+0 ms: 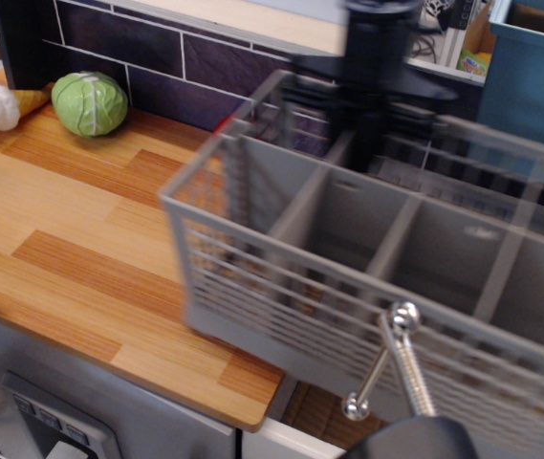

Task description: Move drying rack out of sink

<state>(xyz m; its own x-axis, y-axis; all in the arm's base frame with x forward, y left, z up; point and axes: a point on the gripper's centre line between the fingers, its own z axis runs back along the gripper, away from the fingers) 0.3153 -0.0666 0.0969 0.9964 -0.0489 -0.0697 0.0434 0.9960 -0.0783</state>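
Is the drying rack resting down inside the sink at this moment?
No, the drying rack hangs lifted, partly over the wooden countertop.

One drying rack (377, 277), one cabbage (89, 103), one faucet (396, 368), one blue bin (530, 72).

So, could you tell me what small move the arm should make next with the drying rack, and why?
Probably carry the drying rack a little further left, then lower it: it hangs from the gripper with its left end over the wooden countertop, its right part off the counter.
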